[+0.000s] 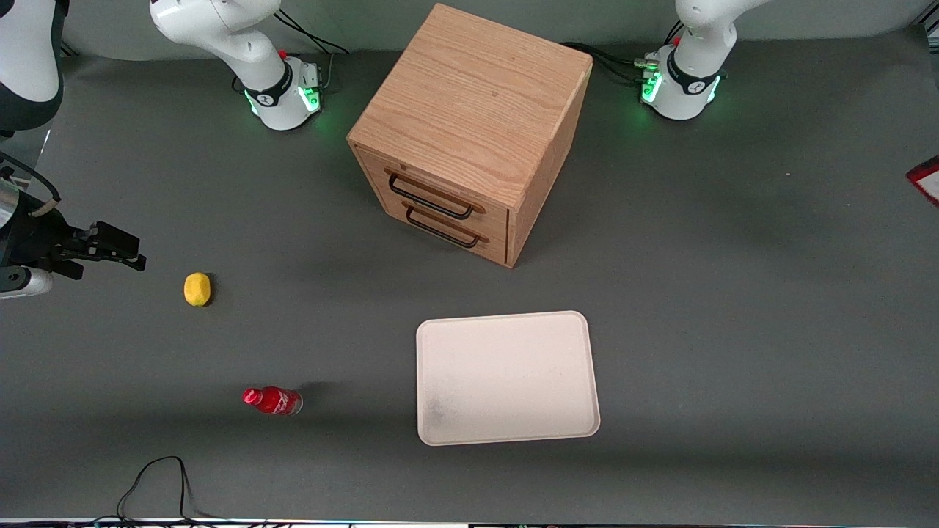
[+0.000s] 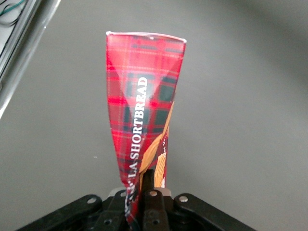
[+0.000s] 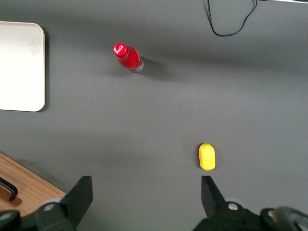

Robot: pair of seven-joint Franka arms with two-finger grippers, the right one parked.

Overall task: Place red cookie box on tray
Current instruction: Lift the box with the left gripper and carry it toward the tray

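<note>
In the left wrist view my left gripper [image 2: 144,186] is shut on one end of the red cookie box [image 2: 144,96]. The box is a slim tartan carton marked SHORTBREAD, and it sticks out away from the gripper above bare grey table. One black finger [image 2: 150,179] presses against its cookie picture. In the front view only a red corner of the box [image 1: 926,180] shows at the frame edge, toward the working arm's end of the table. The cream-white tray [image 1: 506,378] lies flat with nothing on it, in front of the drawers and nearer the front camera.
A wooden two-drawer cabinet [image 1: 469,125] stands mid-table. A yellow lemon [image 1: 196,288] and a small red bottle [image 1: 273,400] sit toward the parked arm's end. A black cable [image 1: 158,484] loops by the near edge. A pale strip [image 2: 19,48] shows beside the box.
</note>
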